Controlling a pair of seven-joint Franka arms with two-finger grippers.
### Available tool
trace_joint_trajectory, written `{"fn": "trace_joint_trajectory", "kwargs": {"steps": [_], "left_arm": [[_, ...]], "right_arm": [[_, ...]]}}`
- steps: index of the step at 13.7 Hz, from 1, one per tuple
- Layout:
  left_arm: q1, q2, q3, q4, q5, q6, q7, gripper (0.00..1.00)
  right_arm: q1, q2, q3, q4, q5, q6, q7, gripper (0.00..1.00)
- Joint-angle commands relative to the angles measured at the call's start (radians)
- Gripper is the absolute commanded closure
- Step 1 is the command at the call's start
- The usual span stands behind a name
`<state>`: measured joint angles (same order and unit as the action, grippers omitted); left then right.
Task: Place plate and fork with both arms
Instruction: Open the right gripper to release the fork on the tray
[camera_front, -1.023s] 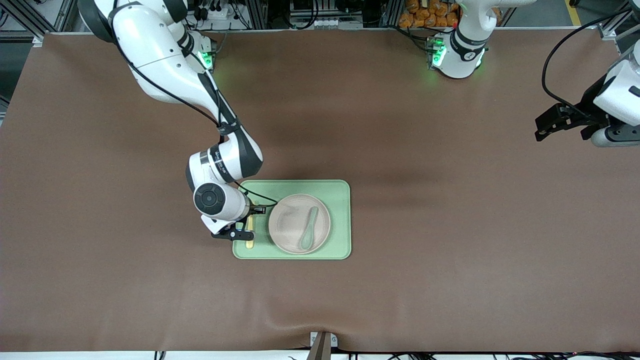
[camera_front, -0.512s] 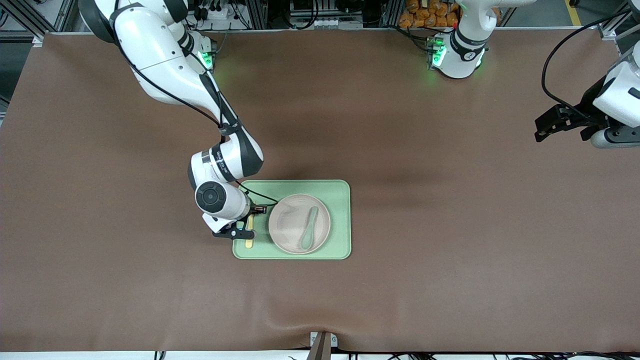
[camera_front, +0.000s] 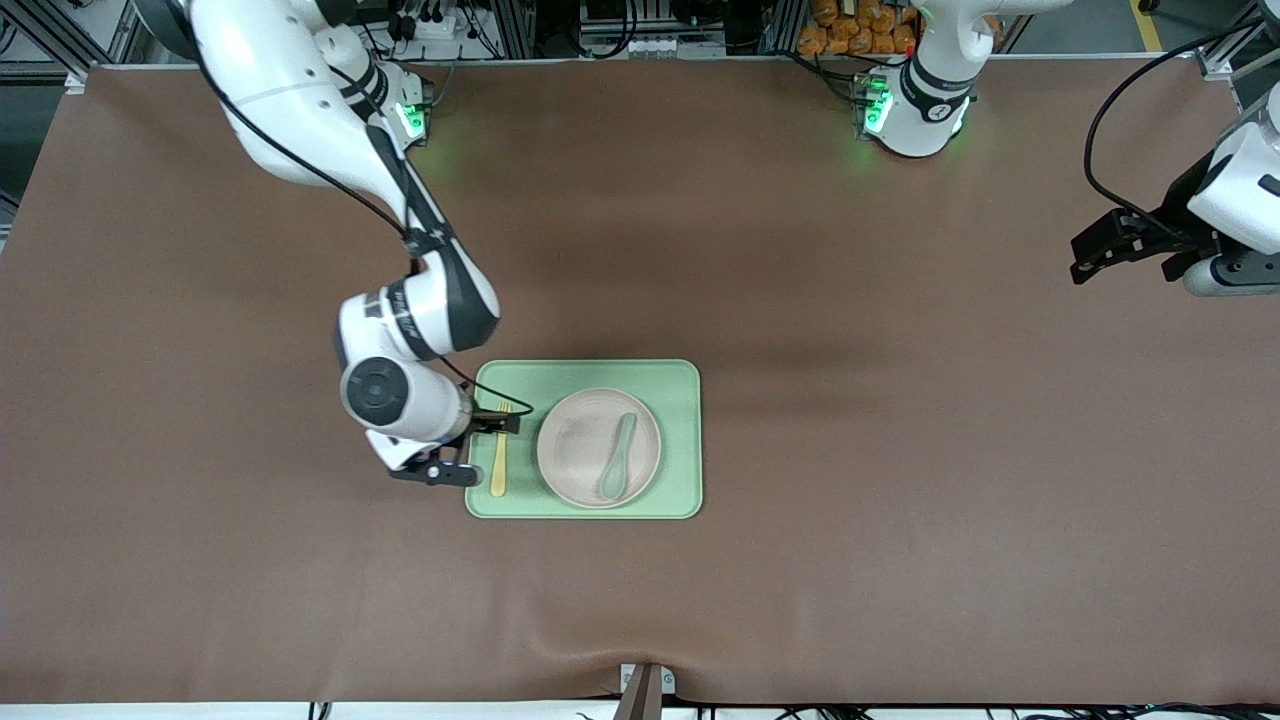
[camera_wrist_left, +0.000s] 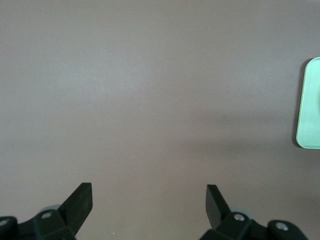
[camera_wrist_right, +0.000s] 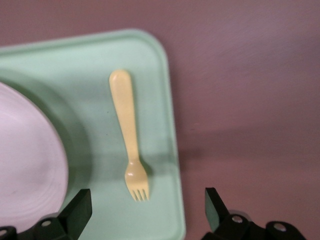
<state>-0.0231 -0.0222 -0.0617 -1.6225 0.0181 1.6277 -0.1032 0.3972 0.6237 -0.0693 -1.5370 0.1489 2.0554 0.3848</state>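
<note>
The pale-yellow fork (camera_front: 498, 458) lies flat on the light-green tray (camera_front: 680, 400), beside the off-white plate (camera_front: 572, 452) toward the right arm's end. My right gripper (camera_front: 470, 448) hovers over that edge of the tray, open and holding nothing. In the right wrist view the fork (camera_wrist_right: 129, 135) lies free on the tray (camera_wrist_right: 160, 75), its tines pointing toward my open right gripper (camera_wrist_right: 147, 205), with the plate (camera_wrist_right: 25, 160) alongside. My left gripper (camera_front: 1080, 258) waits open over bare table at the left arm's end; the left wrist view shows that left gripper (camera_wrist_left: 148, 200) empty.
A teal-green spoon (camera_front: 617, 457) rests on the plate. A corner of the tray (camera_wrist_left: 310, 105) shows in the left wrist view. Brown mat (camera_front: 900, 450) covers the table around the tray. A small bracket (camera_front: 645, 685) sits at the table edge nearest the front camera.
My right gripper has opened and let go of the fork, which now lies on the tray. The right arm has drawn back toward its own end. The left arm has not moved.
</note>
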Motion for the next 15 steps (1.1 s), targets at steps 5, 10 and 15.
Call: {"fn": "trace_joint_trajectory", "kwargs": {"steps": [5, 10, 15], "left_arm": [[0.005, 0.007, 0.0, 0.015, -0.017, -0.012, 0.019, 0.0], [0.005, 0.007, 0.0, 0.018, -0.017, -0.018, 0.019, 0.0], [0.005, 0.008, 0.0, 0.018, -0.017, -0.019, 0.019, 0.0]], "right_arm": [[-0.303, -0.284, 0.014, -0.037, -0.015, -0.274, -0.351, 0.0], [-0.368, -0.507, 0.019, -0.04, -0.184, -0.438, -0.402, 0.0], [-0.425, -0.634, 0.02, -0.034, -0.184, -0.513, -0.514, 0.0]]}}
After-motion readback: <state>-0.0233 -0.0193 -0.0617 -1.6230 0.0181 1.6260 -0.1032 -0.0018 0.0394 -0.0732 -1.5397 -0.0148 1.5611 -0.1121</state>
